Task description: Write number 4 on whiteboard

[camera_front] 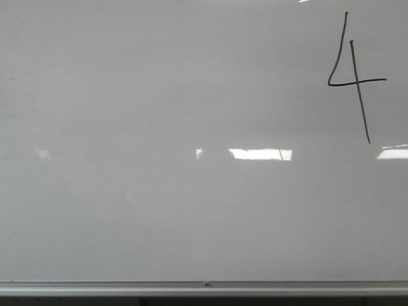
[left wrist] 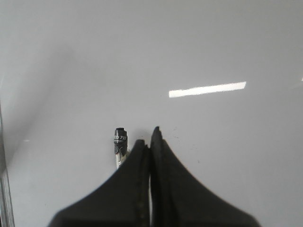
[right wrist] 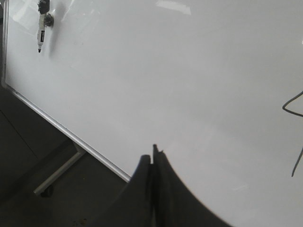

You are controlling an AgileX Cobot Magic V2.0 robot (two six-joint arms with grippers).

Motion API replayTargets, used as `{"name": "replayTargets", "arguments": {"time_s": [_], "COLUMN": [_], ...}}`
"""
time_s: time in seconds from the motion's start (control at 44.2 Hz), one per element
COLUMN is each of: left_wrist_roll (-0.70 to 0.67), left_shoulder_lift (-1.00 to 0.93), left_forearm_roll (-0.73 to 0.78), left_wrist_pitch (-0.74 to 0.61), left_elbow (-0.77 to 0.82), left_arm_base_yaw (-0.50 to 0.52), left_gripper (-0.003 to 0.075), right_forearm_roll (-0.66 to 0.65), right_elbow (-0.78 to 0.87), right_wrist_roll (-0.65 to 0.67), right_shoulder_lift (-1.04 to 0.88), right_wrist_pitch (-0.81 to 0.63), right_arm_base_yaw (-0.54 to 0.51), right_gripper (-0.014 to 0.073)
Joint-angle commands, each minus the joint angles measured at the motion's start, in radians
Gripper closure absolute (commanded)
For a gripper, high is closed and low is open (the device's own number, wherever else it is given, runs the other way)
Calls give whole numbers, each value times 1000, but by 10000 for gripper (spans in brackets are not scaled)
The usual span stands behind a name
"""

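The whiteboard [camera_front: 191,210] fills the front view, with a silver rail [camera_front: 204,287] along its bottom edge. The number 4 [camera_front: 352,81] is drawn in thin black lines at the board's upper right. Part of it shows at the edge of the right wrist view [right wrist: 294,106]. No gripper shows in the front view. My left gripper [left wrist: 150,137] is shut in front of the bare board. A marker [left wrist: 120,142] with a black end shows beside its left finger, not between the jaws. My right gripper [right wrist: 152,153] is shut and empty near the board's lower rail.
Bright rectangular light reflections [camera_front: 260,153] lie across the board. In the right wrist view a marker [right wrist: 41,33] sits far off on the board, and the board's metal stand leg [right wrist: 57,175] stands on dark floor. The board's side edge [left wrist: 4,189] shows in the left wrist view.
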Motion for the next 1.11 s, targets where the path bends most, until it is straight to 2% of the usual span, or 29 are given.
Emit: {"name": "replayTargets", "arguments": {"time_s": [0.0,0.136,0.226,0.271,0.362,0.475,0.52,0.656,0.882,1.085], "left_wrist_roll": [0,0,-24,-94,-297,-575,-631,-698,-727,-735], "left_shoulder_lift": [7,7,0,-13,-43,-110,-139,-253,-458,-455], "left_forearm_roll": [-29,-29,23,80,293,546,602,621,626,626], "left_wrist_pitch": [-63,-71,-78,-79,-110,-202,-251,-314,-314,-380], "left_elbow": [-24,-22,-22,-22,4,88,131,273,461,573], "left_arm_base_yaw": [0,0,0,-10,-57,-166,-213,-258,-206,-165], "left_gripper": [741,741,741,741,741,741,741,741,741,741], "right_forearm_roll": [41,41,41,41,41,41,41,41,41,41], "right_elbow": [-24,-24,-24,-24,-24,-24,-24,-24,-24,-24], "right_wrist_roll": [-4,-4,-4,-4,-4,-4,-4,-4,-4,-4], "right_shoulder_lift": [-5,-5,-5,-5,-5,-5,-5,-5,-5,-5], "right_wrist_pitch": [-50,-50,-50,-50,-50,-50,-50,-50,-50,-44], "right_arm_base_yaw": [-7,-7,-7,-7,-7,-7,-7,-7,-7,-7], "right_gripper": [662,662,662,662,662,662,662,662,662,662]}}
